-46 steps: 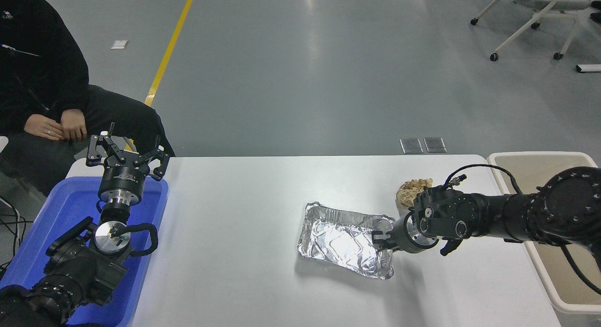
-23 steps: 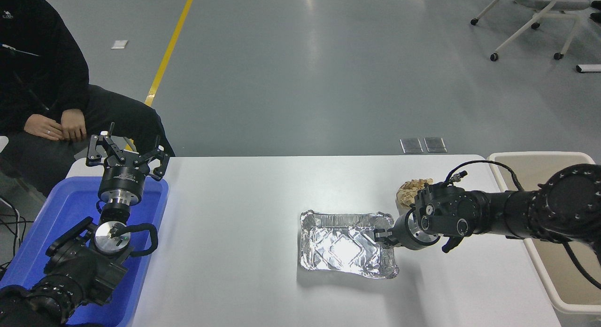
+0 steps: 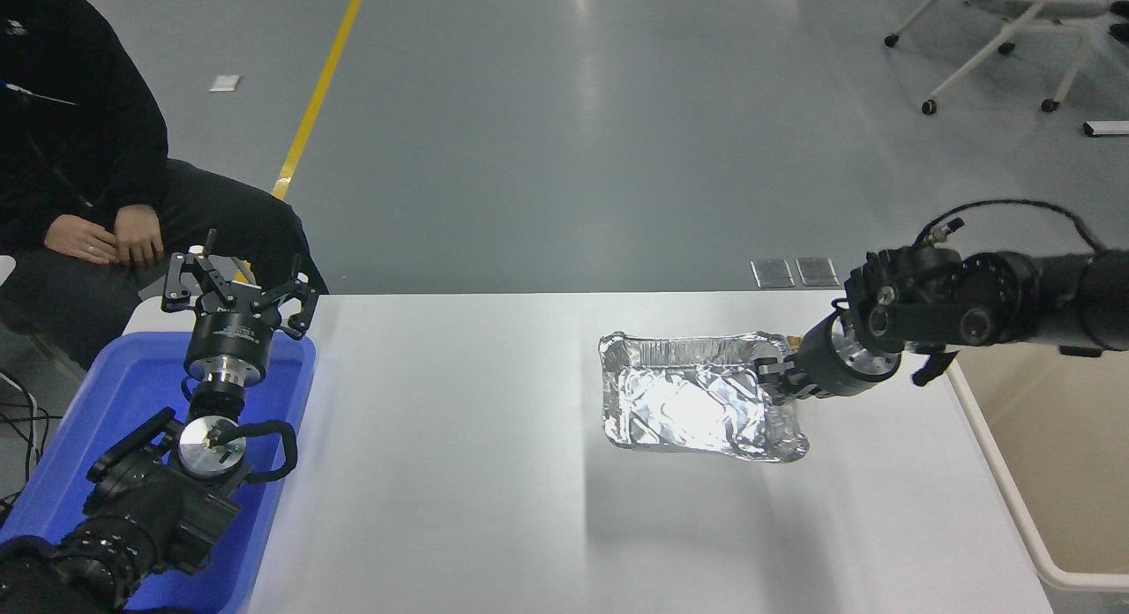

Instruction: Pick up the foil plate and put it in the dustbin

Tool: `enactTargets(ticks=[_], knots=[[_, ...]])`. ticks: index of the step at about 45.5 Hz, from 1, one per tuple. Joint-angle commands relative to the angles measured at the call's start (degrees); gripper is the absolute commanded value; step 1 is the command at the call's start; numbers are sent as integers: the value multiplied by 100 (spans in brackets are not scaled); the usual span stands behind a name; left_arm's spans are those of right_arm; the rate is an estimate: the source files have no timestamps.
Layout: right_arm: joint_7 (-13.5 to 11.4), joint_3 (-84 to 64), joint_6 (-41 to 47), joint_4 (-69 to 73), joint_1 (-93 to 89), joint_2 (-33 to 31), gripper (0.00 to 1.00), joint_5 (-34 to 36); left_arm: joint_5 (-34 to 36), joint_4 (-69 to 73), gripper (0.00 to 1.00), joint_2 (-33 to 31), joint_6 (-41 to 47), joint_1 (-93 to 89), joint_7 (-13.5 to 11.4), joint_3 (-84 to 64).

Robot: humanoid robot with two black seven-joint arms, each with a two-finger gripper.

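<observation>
My right gripper (image 3: 773, 376) is shut on the right rim of the foil plate (image 3: 697, 407), a shiny crinkled silver tray. It holds the plate in the air above the white table (image 3: 459, 473), tilted a little, with a grey shadow under it. The dustbin (image 3: 1050, 446), a large beige tub, stands at the table's right edge, just right of the gripper; my right arm crosses over its far part. My left gripper (image 3: 236, 289) is open and parked over the blue bin at the lower left.
A blue plastic bin (image 3: 97, 420) stands at the table's left end under my left arm. A person in black sits at the far left with hands (image 3: 106, 239) in the lap. A rolling chair (image 3: 1005, 32) stands far back right.
My right gripper has lifted the foil plate off the table and carried it up and to the right, toward the dustbin. The tan paper wad is now hidden behind plate and gripper.
</observation>
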Motion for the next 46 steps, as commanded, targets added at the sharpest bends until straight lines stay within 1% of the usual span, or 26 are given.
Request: enactTargets(ticks=[1,15,24,32,46], knots=[[-3,-765,567,1060,1712,-394,0,81,1,0,99,0,1,0,-1,3],[-3,-1477,963,1886,3313,-386,0,415,1,0,99,0,-8,0,8,3],[-3,-1671,1156,2027,3779,-368,0,424,1,0,99,0,1,0,-1,3],[-38,-1882,1042,1905,3867,-429,0,512,1,0,99,0,1,0,-1,3],[-82,-2268,243,1132,3691,-1527,0,319,1,0,99,0,-8,0,8,3]])
